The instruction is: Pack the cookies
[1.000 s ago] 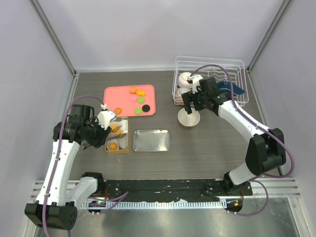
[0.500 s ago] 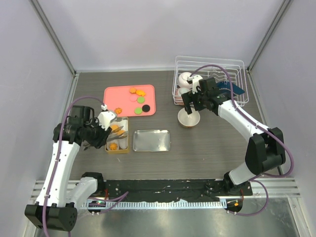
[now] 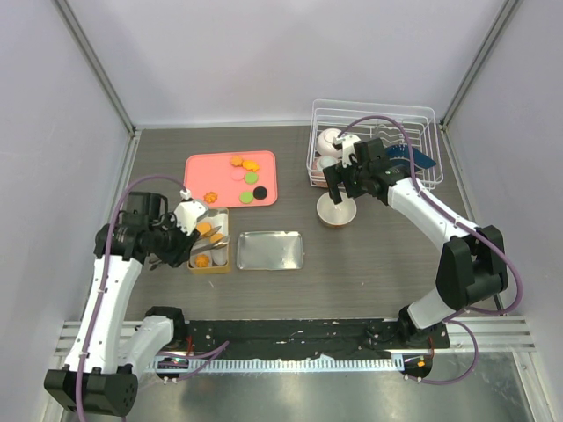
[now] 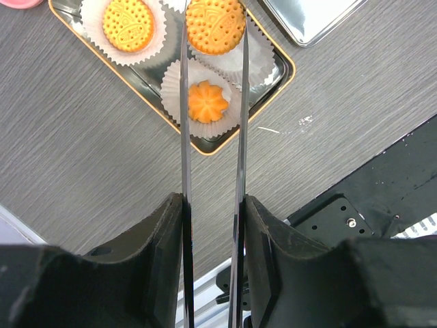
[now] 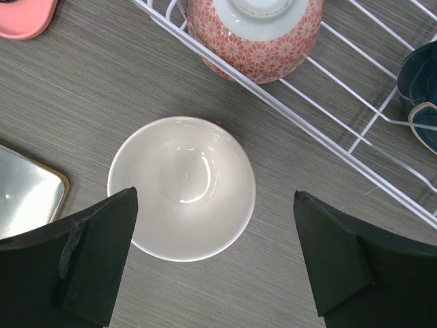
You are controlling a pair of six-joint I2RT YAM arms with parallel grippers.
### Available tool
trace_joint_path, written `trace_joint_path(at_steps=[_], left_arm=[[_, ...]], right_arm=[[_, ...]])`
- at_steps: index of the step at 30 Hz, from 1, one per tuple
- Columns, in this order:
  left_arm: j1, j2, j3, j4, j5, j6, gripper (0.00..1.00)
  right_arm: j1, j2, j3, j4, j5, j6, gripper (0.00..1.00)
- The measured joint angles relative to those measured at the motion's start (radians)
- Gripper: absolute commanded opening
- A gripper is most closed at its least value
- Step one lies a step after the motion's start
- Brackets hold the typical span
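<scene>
Grey wood-grain surface (image 3: 369,264), white enclosure walls.

Left gripper (image 4: 213,12): holding long thin metal tongs closed to a narrow gap, pinching a round orange dotted cookie (image 4: 215,29) by its edges. The cookie is above a white pleated paper cup (image 4: 258,60) in the gold-rimmed rectangular tin (image 4: 289,67), near left on the surface. Cannot tell whether it touches the cup or hovers.

Neighbouring cups hold a second round orange cookie (image 4: 127,25) and an orange flower-shaped cookie (image 4: 207,101). Loose cookies (image 3: 246,176) lie on the pink plastic tray (image 3: 201,171), just beyond the tin.

Right gripper (image 5: 215,205): jaws spread wide, empty, over a plain white bowl (image 5: 181,188), well apart from the tin.

Step judged: seating the held cookie.
- Lower straight and keep the disc level.
- Centre over the cup so the tong tips clear the pleats.
- Part the tongs only slightly.
- Lift vertically so the paper is not dragged.

Orientation: held cookie lies flat, patterned face up toward the wrist camera. It is round, so it has no long axis. The tin's long axis runs near–far in the top view.
</scene>
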Motion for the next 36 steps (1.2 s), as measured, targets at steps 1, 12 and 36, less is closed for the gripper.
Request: trace_joint_path(at_steps=[1, 12, 36], left_arm=[[0.0, -0.003, 0.0, 0.0, 0.002, 0.0, 0.41], [0.0, -0.008, -0.011, 0.0, 0.008, 0.0, 0.44], [0.0, -0.046, -0.027, 0.0, 0.007, 0.0, 0.45]], right_arm=[[0.0, 0.0, 0.0, 0.0, 0.0, 0.0, 1.0], [0.0, 0.0, 0.001, 0.0, 0.0, 0.0, 1.0], [0.0, 0.0, 0.001, 0.0, 0.0, 0.0, 1.0]])
